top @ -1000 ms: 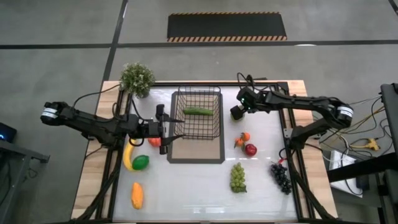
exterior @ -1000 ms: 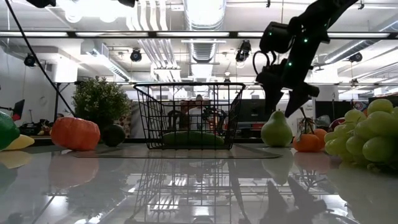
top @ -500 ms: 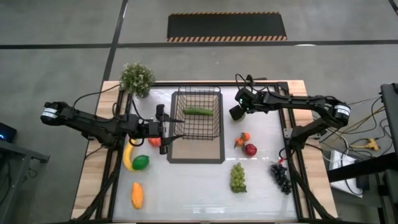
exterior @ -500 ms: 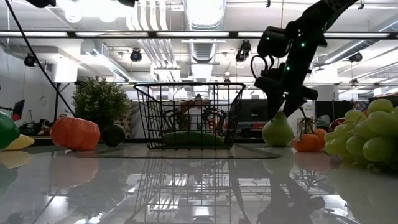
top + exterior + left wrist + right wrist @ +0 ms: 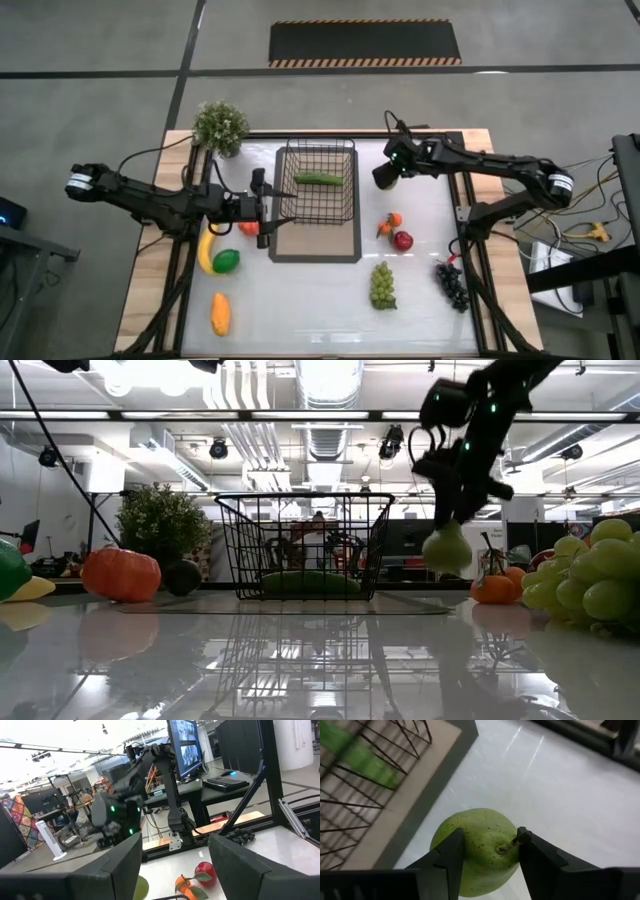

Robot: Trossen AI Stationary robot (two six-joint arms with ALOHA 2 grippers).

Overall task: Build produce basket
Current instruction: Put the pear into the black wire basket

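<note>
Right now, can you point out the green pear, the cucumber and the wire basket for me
green pear [image 5: 479, 845], right wrist view, speckled skin beside the stem, between the fingers.
cucumber [image 5: 318, 179], high view, middle of its length inside the basket.
wire basket [image 5: 303, 498], low view, top rim of the near wall.

Two slim black jointed arms are seen, the left arm [image 5: 150, 200] and the right arm [image 5: 490, 165], each ringed with a white band near the base and trailed by thin black cables; small green lights are lit near the right wrist
</note>
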